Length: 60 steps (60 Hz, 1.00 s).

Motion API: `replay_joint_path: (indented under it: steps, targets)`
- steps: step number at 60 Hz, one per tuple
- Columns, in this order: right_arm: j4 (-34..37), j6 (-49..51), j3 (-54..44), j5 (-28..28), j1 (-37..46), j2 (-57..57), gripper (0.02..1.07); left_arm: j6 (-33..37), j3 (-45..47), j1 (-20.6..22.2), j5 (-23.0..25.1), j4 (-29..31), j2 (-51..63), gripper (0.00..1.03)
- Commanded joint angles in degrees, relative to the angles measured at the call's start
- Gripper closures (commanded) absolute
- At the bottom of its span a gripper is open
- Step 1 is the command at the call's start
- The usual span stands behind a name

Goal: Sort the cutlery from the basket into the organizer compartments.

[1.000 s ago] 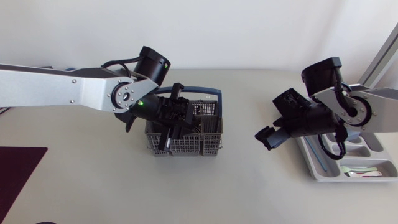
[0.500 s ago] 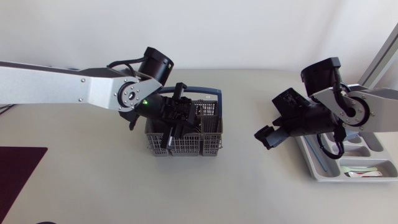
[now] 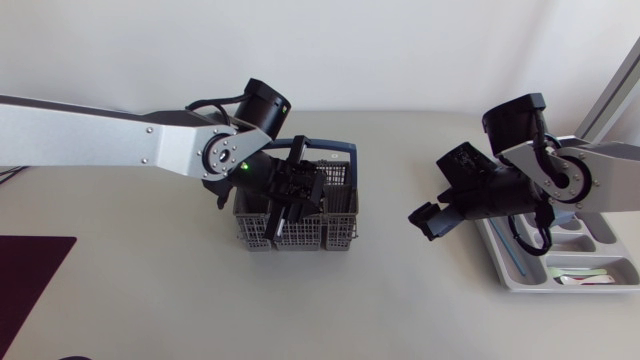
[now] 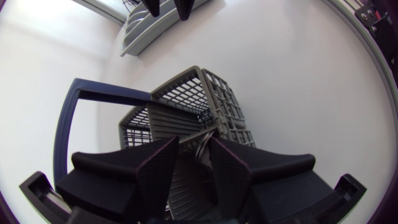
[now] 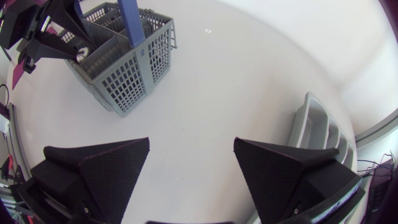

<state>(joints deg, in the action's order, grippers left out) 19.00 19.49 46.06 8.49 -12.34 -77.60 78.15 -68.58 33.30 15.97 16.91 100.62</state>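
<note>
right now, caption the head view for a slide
Left tool over the cutlery basket; right tool hangs open between basket and organizer.

Basket [image 3: 300,238] stands left of the organizer [image 3: 572,288], well apart.

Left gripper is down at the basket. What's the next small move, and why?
Probably close the left gripper. Its fingers stand slightly apart at the top of the basket, with a shiny cutlery piece in the gap between them, seemingly not pinched from both sides. Lifting should wait for a firm grip.
</note>
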Motion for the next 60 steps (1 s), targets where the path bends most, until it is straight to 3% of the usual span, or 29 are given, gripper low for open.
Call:
replay_joint_path:
  steps: [1,23,43,60]
  targets:
    - [-0.81,-0.76,0.25,-0.23,-0.32,-1.15,0.10,2.71,-1.65,0.45,-0.23,1.20,1.86,0.79]
    - [-0.81,-0.50,0.52,-0.14,-0.14,-1.23,0.10,4.20,-2.44,0.10,-1.46,3.48,2.21,0.92]
    - [-0.81,-0.50,0.78,-0.14,-0.14,-1.15,0.10,6.66,-3.14,1.33,-2.08,4.71,3.97,0.92]
    - [-0.81,-0.50,0.52,-0.05,-0.14,-1.06,0.10,8.69,-5.34,1.59,-2.96,8.67,6.34,1.00]
